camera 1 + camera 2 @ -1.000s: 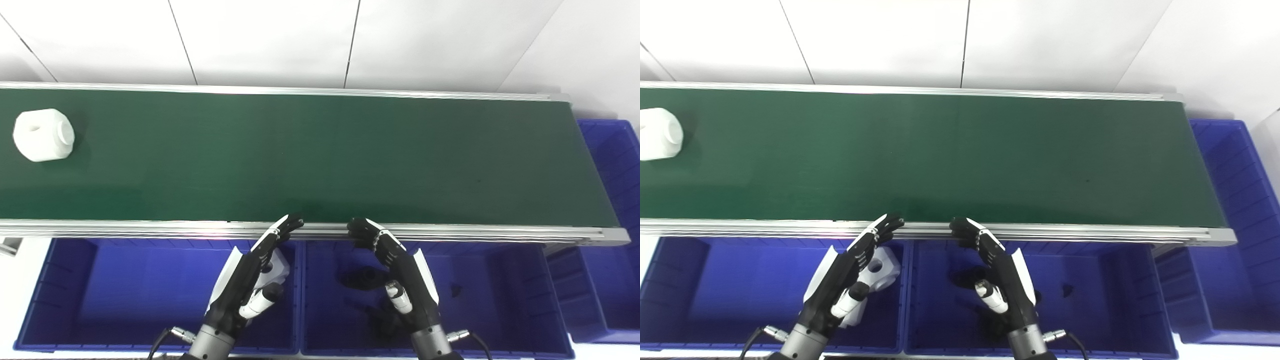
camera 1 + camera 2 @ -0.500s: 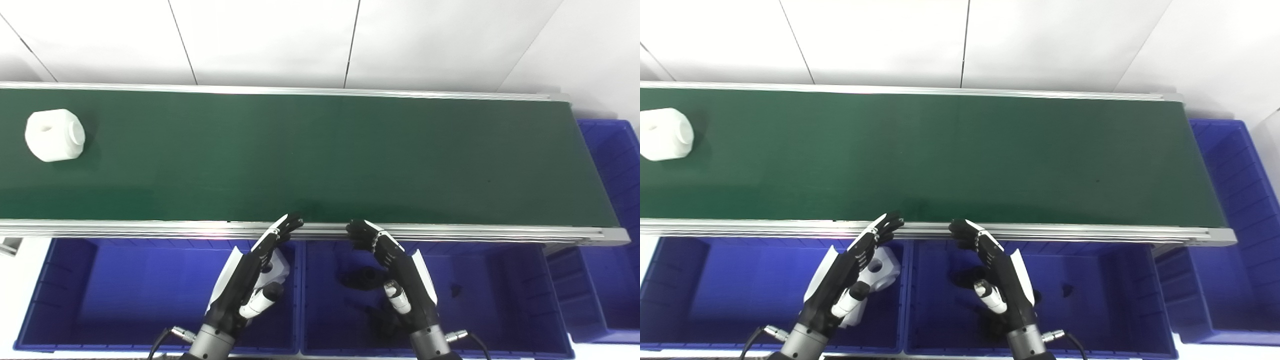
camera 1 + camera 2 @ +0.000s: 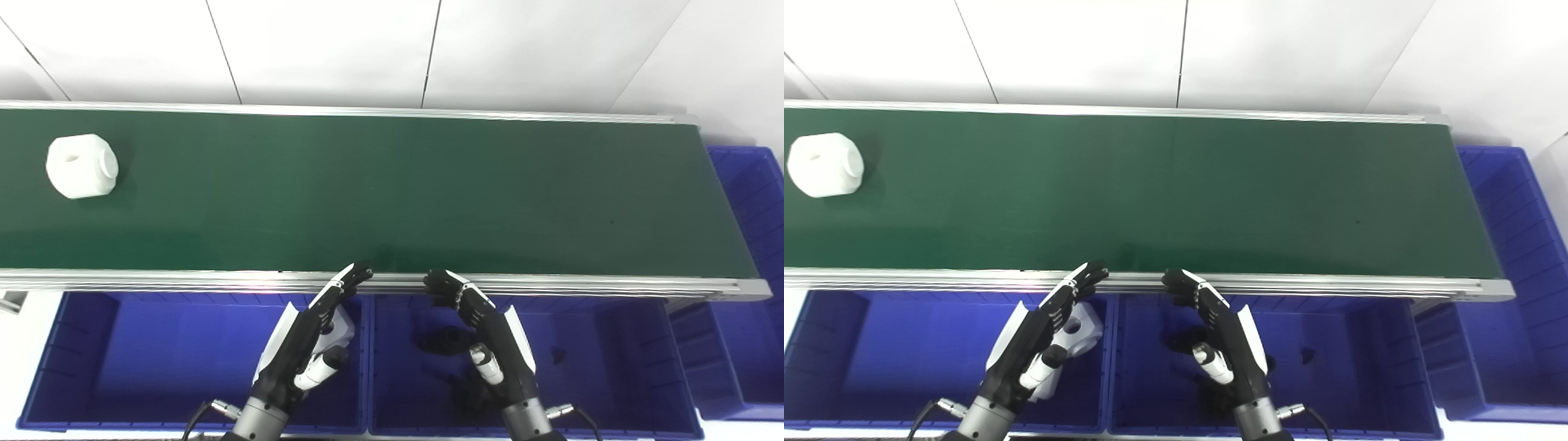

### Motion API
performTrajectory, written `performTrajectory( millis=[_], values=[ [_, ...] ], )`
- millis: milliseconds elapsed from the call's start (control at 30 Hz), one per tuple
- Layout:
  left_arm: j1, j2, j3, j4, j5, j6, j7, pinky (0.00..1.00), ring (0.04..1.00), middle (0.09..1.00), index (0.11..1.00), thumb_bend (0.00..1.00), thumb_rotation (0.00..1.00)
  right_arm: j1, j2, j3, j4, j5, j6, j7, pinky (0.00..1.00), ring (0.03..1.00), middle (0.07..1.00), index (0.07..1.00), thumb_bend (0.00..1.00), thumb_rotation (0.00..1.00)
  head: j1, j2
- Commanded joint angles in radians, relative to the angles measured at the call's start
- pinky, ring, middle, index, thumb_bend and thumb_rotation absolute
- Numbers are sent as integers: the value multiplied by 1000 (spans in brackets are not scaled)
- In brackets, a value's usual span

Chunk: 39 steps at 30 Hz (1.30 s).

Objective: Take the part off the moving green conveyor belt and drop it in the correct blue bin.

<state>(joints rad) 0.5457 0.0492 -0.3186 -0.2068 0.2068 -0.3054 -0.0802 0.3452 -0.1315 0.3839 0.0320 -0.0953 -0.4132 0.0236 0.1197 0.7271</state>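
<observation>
Your left hand and right hand hover empty, fingers spread, over blue plastic bins; the white blocky plastic part rides the green conveyor belt far left.

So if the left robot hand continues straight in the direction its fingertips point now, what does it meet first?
Probably the silver aluminium near rail of the conveyor: the left robot hand is open, its fingertips already over that rail. Beyond lies bare dark green conveyor belt. Height above the rail is unclear.

Left robot hand and right robot hand hover empty, fingers extended and apart.
</observation>
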Motion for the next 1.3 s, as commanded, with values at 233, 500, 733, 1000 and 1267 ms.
performTrajectory(
  millis=[233,500,733,1000,1267],
  values=[
    [1,-3,-2,-19,1,-14,4,914,930,901,905,863,1000,-10,-3,12,-18,1,-57,-17,738,783,792,806,981,1000,0,0],
    [-2,-4,-2,-12,2,-18,5,913,929,898,906,865,1000,-16,-9,20,-12,0,-57,-27,728,776,786,801,966,1000,0,-2],
    [2,-5,-4,-15,2,-21,6,916,928,898,903,862,1000,-12,-14,24,-17,4,-57,-31,730,777,788,799,973,1000,2,-1],
    [4,-4,-4,-15,-3,-24,5,913,931,900,904,862,1000,-14,-18,34,-18,-1,-57,-41,713,767,785,799,943,1000,1,0],
    [2,-1,-4,-15,-4,-21,2,916,931,901,905,857,1000,-18,-20,42,-14,-7,-57,-51,708,764,782,795,941,1000,0,-1]
  ],
)
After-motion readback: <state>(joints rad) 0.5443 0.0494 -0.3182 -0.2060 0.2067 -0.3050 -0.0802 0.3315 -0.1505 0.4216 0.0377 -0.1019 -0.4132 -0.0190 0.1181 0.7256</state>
